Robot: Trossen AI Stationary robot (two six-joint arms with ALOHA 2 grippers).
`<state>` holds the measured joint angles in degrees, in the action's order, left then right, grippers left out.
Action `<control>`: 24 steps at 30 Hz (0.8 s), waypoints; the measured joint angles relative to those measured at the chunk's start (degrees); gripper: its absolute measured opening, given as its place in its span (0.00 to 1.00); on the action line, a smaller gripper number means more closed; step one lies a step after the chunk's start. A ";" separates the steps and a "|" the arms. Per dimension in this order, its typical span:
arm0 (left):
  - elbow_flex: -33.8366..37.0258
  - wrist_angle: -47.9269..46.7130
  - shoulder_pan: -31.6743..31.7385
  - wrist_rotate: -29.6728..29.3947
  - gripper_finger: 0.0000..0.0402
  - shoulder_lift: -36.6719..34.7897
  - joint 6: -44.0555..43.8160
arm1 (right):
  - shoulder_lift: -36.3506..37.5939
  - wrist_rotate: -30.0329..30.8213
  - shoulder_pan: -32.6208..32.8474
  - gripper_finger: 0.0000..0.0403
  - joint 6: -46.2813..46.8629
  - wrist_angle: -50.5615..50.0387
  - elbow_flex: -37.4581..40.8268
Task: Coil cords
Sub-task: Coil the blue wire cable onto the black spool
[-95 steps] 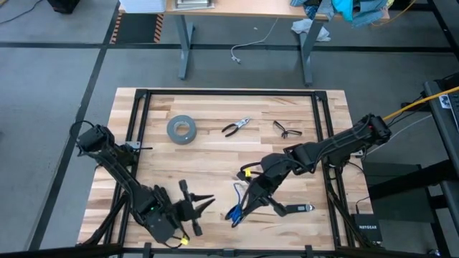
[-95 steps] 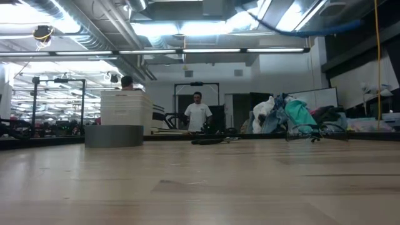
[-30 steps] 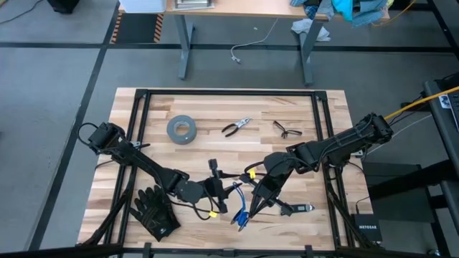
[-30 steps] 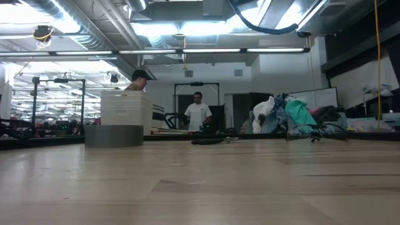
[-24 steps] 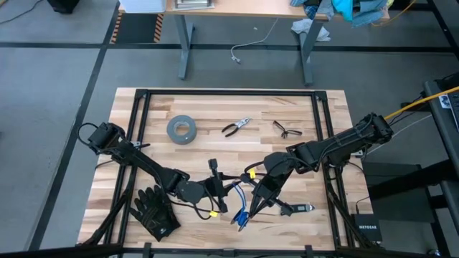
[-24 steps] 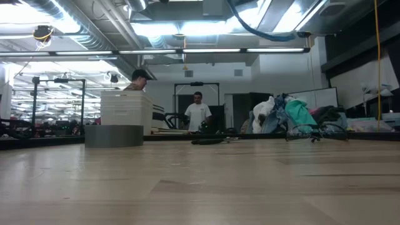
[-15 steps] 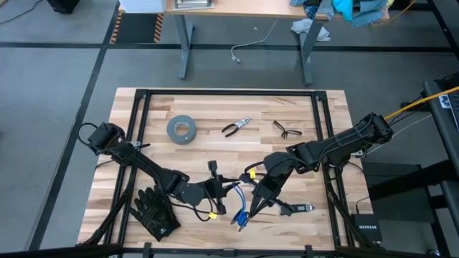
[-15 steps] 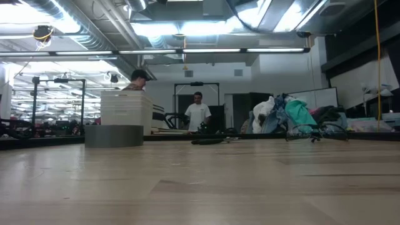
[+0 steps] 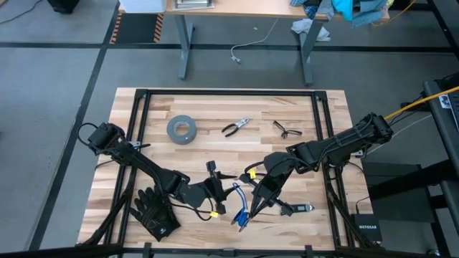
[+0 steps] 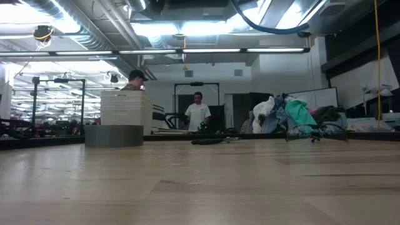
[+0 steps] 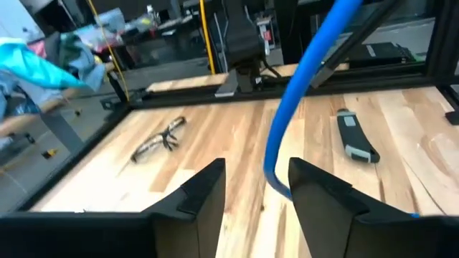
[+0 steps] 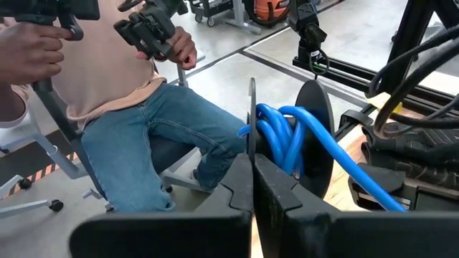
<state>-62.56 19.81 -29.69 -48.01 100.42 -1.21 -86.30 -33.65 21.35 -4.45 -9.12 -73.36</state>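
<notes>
The cords point(image 9: 239, 213), bright blue with black parts, hang as a small bundle of loops point(image 12: 283, 140) above the near middle of the table. My right gripper point(image 9: 251, 206) is shut on them point(image 12: 252, 154). My left gripper point(image 9: 224, 188) comes level from the table's left and stands open point(image 11: 256, 175). One blue strand point(image 11: 301, 79) runs down between its two fingers. In the low view no cord lies on the table. My right gripper has the bundle's blue loops point(image 12: 267, 136) right at the ends of its shut fingers. It slants down from the table's right, and the fingers hide the place of contact. The bundle is lifted clear of the table. My left gripper has the blue strand point(image 11: 274, 172) close beside one finger point(image 11: 315, 197); whether it touches, I cannot tell.
A grey tape roll point(image 9: 181, 130), pliers point(image 9: 236, 127) and glasses point(image 9: 285, 130) lie toward the far side. A black glove point(image 9: 154, 213) lies near left, a grey-handled tool point(image 9: 295, 208) near right. A seated person point(image 12: 136, 107) is beyond the near edge.
My left gripper has come beside the cords and turned a little at the wrist. The right gripper and the bundle have kept still.
</notes>
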 joint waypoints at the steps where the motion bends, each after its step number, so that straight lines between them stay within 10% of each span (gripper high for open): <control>1: -0.01 -0.73 -0.02 0.01 0.37 0.00 -1.08 | 0.00 0.00 -0.01 0.00 0.00 0.01 0.00; 11: -0.01 -1.38 -0.02 0.01 0.34 -0.01 -2.58 | 0.00 0.00 0.01 0.00 0.00 -0.01 0.00; 24: -0.01 -1.16 0.31 0.02 0.02 -0.01 -2.26 | 0.00 0.00 0.01 0.00 -0.32 0.01 0.00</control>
<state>-62.57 18.65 -29.38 -47.99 100.41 -3.47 -86.30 -33.65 21.37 -4.77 -9.10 -73.36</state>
